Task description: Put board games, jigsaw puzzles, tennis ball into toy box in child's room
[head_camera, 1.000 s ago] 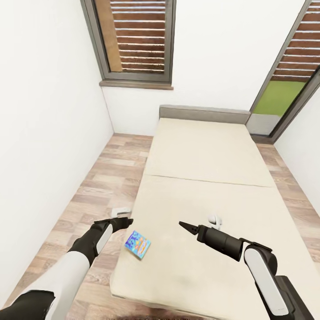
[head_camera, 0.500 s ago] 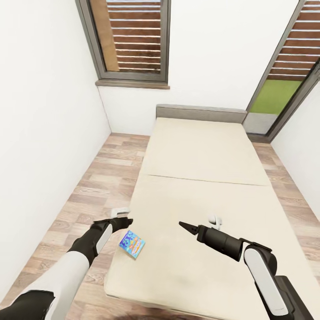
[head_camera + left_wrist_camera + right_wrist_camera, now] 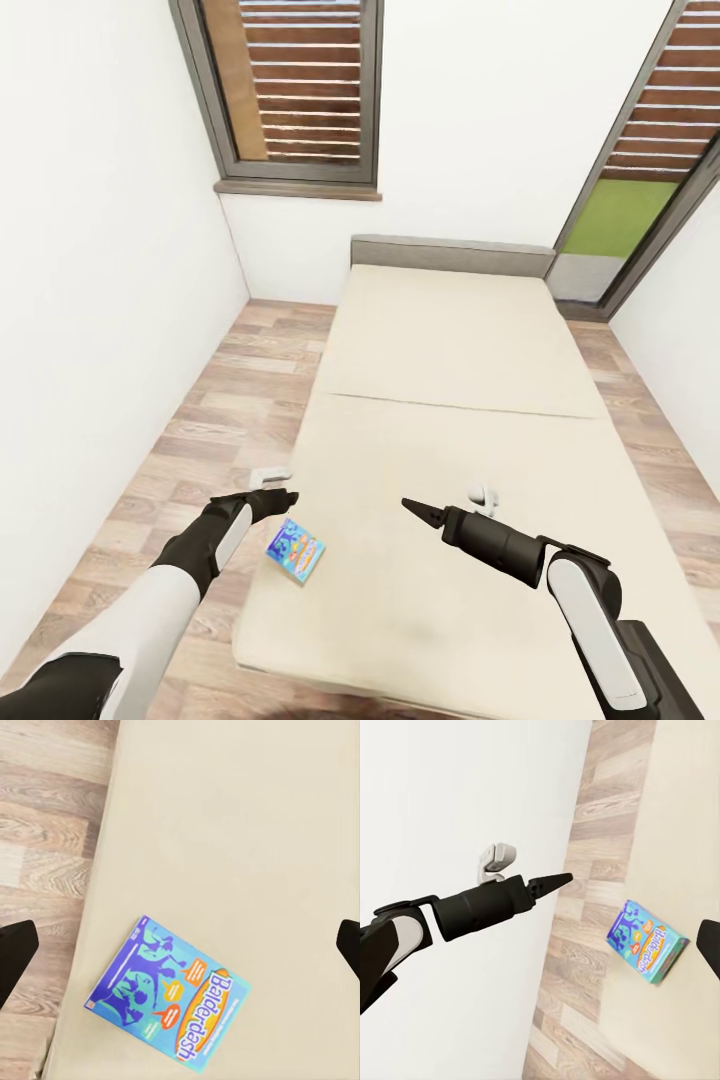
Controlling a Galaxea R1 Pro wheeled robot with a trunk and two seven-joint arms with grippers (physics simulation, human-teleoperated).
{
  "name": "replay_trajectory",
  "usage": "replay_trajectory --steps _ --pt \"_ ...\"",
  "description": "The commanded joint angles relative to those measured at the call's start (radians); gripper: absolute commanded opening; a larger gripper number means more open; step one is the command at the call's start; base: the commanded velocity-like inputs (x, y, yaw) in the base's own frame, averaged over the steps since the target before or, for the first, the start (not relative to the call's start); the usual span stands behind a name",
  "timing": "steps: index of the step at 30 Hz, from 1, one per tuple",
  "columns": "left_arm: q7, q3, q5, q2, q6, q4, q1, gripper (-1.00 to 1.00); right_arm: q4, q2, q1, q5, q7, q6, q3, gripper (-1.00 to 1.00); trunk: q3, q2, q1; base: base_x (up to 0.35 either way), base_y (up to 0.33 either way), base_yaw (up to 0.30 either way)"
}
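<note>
Beige bed [image 3: 450, 400], blue board game [image 3: 296, 551] near its edge, left pincer [image 3: 283, 497] above.

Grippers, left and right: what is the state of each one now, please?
Left gripper: open, holding nothing, above the blue board game on the bed.
Right gripper: cannot be told; nothing visibly held.

Board game [image 3: 296, 551]: blue cover, purple cartoon figures, orange oval logo.
Bed [image 3: 470, 420]: beige mattress, grey headboard.
Floor [image 3: 215, 420]: pale wood planks.
</note>
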Motion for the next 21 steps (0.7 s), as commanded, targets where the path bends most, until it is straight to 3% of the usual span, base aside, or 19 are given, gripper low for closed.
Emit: replay_trajectory --steps 1,21 --pt "0.002 -0.003 0.009 0.001 0.005 -0.001 0.000 1.00 -0.001 0.000 0.000 0.003 0.003 0.003 0.000 1.00 -0.001 -0.002 0.001 0.105 0.119 0.000" --pt "0.001 -0.003 0.009 0.002 0.005 -0.003 0.000 1.00 -0.001 -0.001 -0.001 0.002 0.005 0.002 0.000 1.00 -0.001 -0.002 0.001 0.025 0.021 -0.009"
